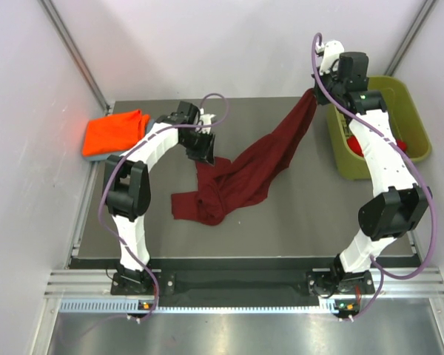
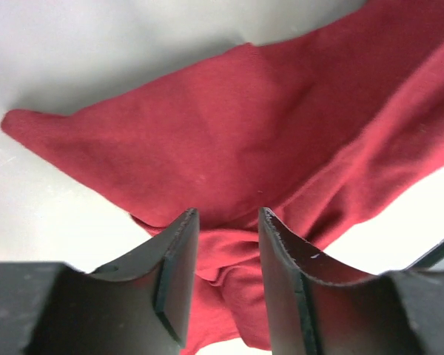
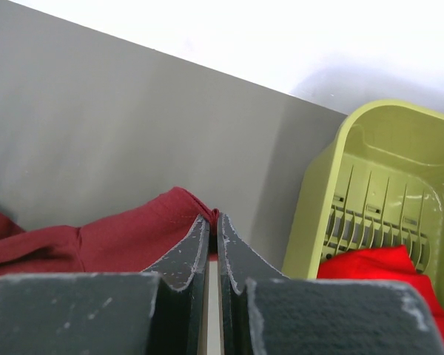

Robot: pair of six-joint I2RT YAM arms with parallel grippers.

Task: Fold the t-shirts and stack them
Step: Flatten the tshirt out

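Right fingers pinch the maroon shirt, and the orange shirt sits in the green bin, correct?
No. The top view shows the orange shirt on the table's far left, not in the green bin. The right fingers do pinch the maroon shirt.

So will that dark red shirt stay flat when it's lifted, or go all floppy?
Probably floppy: the maroon shirt sags in a long drape from the right gripper down to the table. It likely bunches when pushed, since its low end lies crumpled. It seems light: one small pinch holds it up.
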